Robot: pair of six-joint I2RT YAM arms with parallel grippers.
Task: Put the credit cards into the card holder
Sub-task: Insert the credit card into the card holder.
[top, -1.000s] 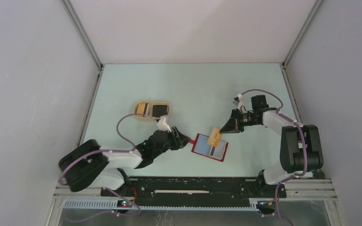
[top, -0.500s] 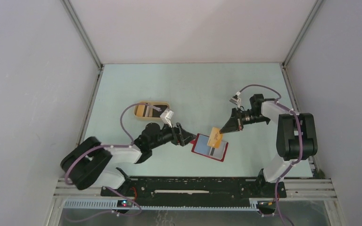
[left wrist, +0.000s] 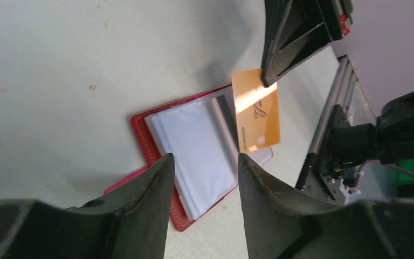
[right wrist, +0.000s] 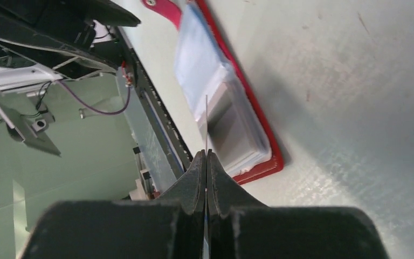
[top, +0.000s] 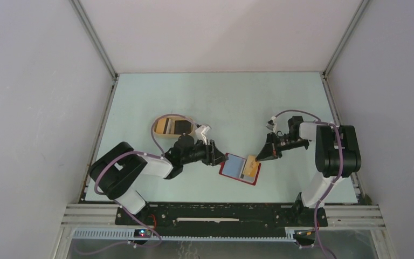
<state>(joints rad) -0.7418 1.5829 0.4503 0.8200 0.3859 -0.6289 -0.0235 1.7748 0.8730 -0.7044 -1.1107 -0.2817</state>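
The red card holder (top: 230,171) lies open on the table, its pale pockets facing up; it also shows in the left wrist view (left wrist: 194,151) and the right wrist view (right wrist: 264,145). My right gripper (top: 262,155) is shut on an orange card (top: 252,166) and holds it slanted over the holder's right half. The card shows flat in the left wrist view (left wrist: 256,110) and edge-on in the right wrist view (right wrist: 206,121). My left gripper (top: 219,158) is open at the holder's left edge, its fingers (left wrist: 140,205) astride that edge. More cards (top: 164,125) lie in the dish.
A tan oval dish (top: 188,118) stands behind the left wrist, close to the left arm's cable. The black front rail (top: 221,213) with the arm bases runs along the near edge. Grey walls close in the table at left, right and back.
The right gripper has lowered the orange card toward the holder's right half. The left arm's elbow has swung back toward the dish, with its gripper staying at the holder's left edge.
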